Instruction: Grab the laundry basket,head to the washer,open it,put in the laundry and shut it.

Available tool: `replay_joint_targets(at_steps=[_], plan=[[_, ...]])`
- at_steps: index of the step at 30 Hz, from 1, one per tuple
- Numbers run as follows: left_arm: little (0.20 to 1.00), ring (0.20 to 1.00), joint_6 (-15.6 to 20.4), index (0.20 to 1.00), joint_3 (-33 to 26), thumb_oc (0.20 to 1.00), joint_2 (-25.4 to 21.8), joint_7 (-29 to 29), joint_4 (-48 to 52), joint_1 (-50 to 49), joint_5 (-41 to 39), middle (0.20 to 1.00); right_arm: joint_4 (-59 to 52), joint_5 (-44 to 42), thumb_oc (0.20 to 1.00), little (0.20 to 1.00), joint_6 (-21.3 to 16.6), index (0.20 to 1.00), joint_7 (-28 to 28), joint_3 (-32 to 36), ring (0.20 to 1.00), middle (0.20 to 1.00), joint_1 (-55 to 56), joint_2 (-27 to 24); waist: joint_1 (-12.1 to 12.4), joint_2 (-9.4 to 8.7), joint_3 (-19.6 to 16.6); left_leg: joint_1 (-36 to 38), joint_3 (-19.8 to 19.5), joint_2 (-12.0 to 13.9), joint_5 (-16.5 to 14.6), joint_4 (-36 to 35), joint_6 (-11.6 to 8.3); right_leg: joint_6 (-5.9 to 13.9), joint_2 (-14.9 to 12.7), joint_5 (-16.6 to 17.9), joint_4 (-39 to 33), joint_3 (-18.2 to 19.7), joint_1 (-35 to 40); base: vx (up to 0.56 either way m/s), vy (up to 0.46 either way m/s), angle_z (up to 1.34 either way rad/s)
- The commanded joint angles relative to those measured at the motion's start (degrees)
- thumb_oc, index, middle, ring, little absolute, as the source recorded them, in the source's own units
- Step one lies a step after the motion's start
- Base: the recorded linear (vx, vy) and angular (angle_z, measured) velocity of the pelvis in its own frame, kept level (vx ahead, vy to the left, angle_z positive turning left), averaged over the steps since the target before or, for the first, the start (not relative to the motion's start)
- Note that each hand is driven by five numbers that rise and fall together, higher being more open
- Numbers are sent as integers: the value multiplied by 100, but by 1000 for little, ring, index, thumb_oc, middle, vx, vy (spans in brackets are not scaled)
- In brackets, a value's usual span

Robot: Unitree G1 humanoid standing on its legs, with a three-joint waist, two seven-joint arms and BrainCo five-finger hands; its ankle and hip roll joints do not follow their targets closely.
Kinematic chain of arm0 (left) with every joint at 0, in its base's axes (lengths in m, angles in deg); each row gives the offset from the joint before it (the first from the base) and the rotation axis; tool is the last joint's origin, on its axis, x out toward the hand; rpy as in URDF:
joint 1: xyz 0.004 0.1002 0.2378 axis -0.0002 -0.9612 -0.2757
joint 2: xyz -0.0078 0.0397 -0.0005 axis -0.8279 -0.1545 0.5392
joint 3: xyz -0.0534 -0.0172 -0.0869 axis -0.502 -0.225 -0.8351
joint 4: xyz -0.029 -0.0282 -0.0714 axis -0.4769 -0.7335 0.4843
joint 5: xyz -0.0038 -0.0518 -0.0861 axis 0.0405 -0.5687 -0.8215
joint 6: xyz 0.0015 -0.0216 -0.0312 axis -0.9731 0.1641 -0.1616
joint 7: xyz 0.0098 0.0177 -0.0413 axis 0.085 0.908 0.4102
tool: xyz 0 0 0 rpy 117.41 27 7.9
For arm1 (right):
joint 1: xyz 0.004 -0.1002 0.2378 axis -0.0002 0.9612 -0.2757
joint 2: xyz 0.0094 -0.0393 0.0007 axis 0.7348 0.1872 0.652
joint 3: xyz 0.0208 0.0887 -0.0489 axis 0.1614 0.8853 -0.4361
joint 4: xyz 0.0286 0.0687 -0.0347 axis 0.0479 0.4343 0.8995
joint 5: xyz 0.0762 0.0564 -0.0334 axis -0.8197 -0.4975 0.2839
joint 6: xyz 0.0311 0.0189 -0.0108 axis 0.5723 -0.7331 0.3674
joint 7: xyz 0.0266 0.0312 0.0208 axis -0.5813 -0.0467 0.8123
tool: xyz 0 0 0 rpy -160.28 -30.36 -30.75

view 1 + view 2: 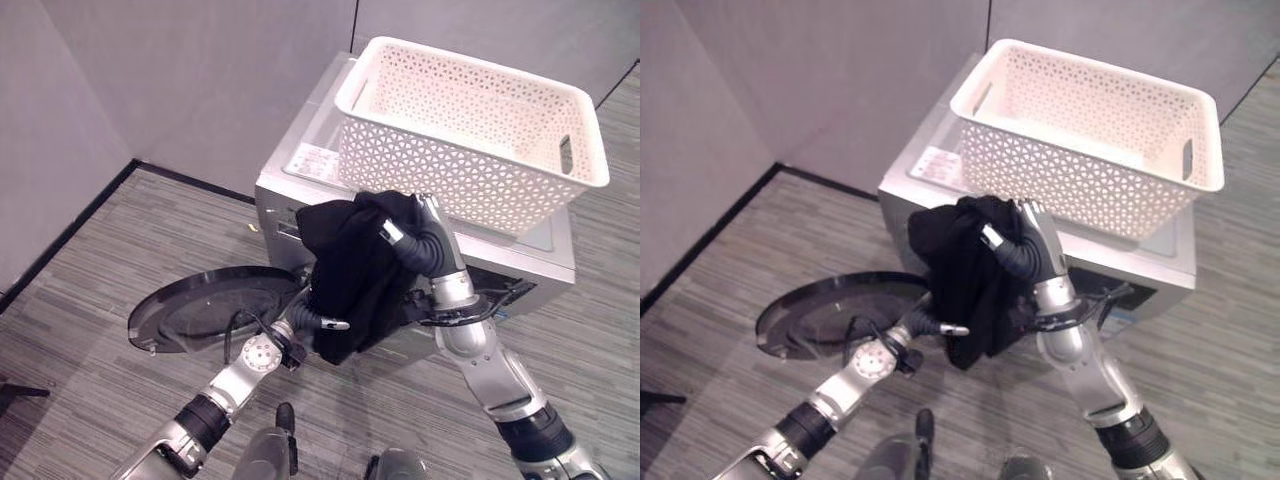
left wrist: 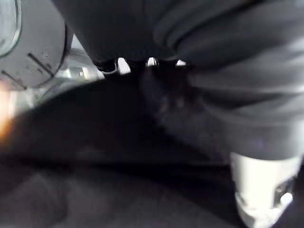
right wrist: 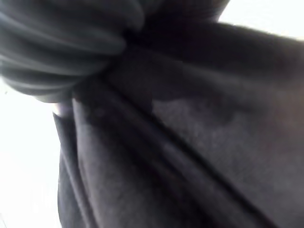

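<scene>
A white laundry basket (image 1: 470, 130) stands on top of the silver washer (image 1: 300, 190), taking up most of the top; its right end stands short of the washer's right edge, and a bare strip of the top stays free along the left edge. The washer stands close in front of a grey wall (image 1: 200, 80), so there is no room behind it, while striped grey floor (image 1: 90, 290) lies open to its left and in front.

The round dark door (image 1: 205, 310) is swung wide open to the left, lying out low over the floor in front of the washer's left corner.

A black garment (image 1: 355, 270) hangs bunched in front of the washer's face, between the two arms, covering the opening. The right robot hand (image 1: 420, 235) is at the garment's upper right edge, just below the basket's front rim, with its fingers curled into the cloth and clamped on it. The left robot hand (image 1: 325, 322) reaches in from below at the garment's lower left edge, beside the open door; one finger shows against the cloth, the rest are buried in the folds, so I cannot tell whether it is closed on it. Both wrist views show dark cloth pressed close.
</scene>
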Motion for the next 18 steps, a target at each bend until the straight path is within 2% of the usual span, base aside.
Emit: replay_joint_targets(at_steps=[1,4,5,7,10,14,18], plan=[[1000,1000,241,1000,274,1000,287,116,152,140,-74,1000,-267,-186,200,200,-352,200,97,211,200,200,-301,218,86,-153,-542,-3,249,-294,-613,-132,395,-301,158,-7,453,162,-53,0,0,-15],[1000,1000,241,1000,274,1000,287,116,152,140,-74,1000,-267,-186,200,200,-352,200,97,211,200,200,-301,218,86,-153,-542,-3,249,-294,-613,-132,395,-301,158,-6,453,162,-53,-124,-107,-5],[1000,1000,298,1000,364,1000,475,68,117,252,-181,1000,-259,-343,200,200,-350,200,273,227,200,200,-425,186,263,-315,-537,-641,315,-66,-446,340,89,-414,517,-267,-1002,220,489,-427,-364,10],[1000,1000,320,1000,455,1000,679,53,25,282,-183,1000,-261,-459,200,200,-395,200,188,152,200,200,-293,167,224,-278,-607,-708,243,46,-351,363,-4,-478,699,-226,-1433,240,718,-286,-257,13],[1000,1000,324,1000,571,1000,837,-73,-124,333,-171,1000,-147,-916,200,200,-468,200,70,-86,200,200,-28,291,163,-291,-686,-668,228,79,-223,235,-40,-513,766,-189,-1582,239,777,-37,-63,15],[1000,1000,395,1000,687,1000,1181,-491,-427,506,-413,1000,76,-1593,200,200,-548,200,-91,-745,200,200,150,609,125,-308,-712,-613,236,107,-60,55,-95,-563,778,-180,-1660,173,827,-23,-30,7],[1000,1000,542,1000,754,1000,1424,-965,-594,690,-627,1000,531,-1737,200,200,-504,200,-90,-1463,200,200,44,787,83,-281,-685,-554,258,141,69,-114,-123,-587,789,-131,-1688,121,805,-17,-10,13]])
